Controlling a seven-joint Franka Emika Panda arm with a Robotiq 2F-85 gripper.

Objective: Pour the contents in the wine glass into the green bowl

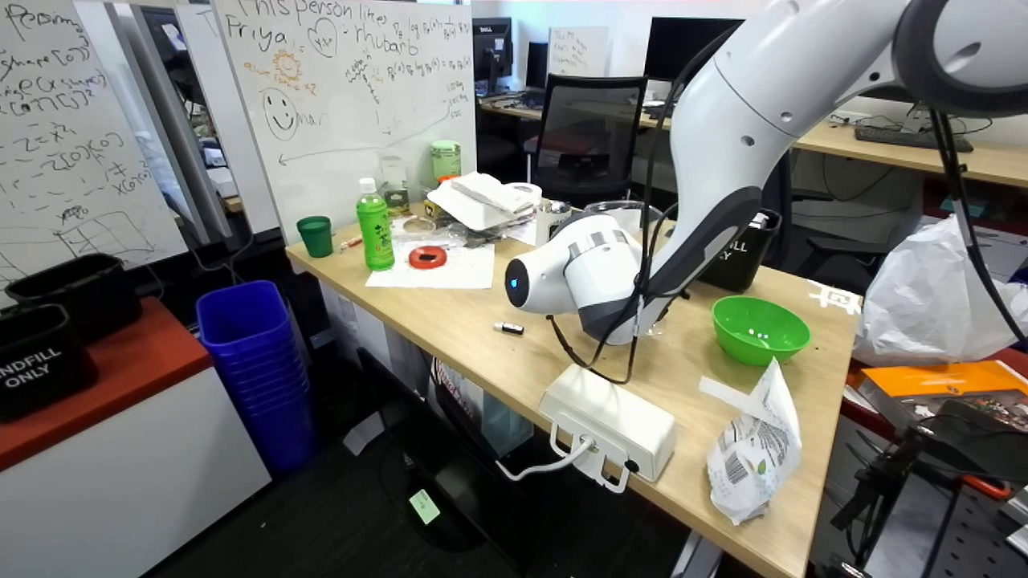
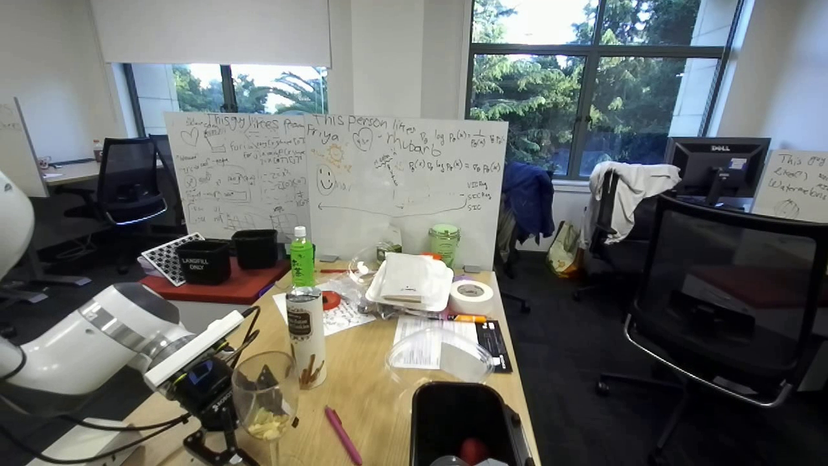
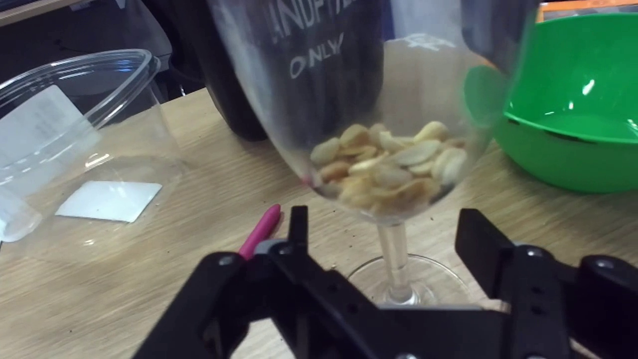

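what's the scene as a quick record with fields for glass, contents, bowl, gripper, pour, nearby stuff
wine glass: upright on the wooden table, not gripped
contents: pale nuts, probably peanuts
green bowl: upright, right of the glass in the wrist view
gripper: open, stem seen between its jaws in the wrist view
pour: not yet done
nearby: pink pen, black landfill bin, clear plastic tub

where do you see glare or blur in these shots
In an exterior view, small white glints show inside the green bowl; in an exterior view, the sky outside is washed out to white; in the wrist view, glare flecks the clear tub, and the nuts in the wine glass look slightly soft.
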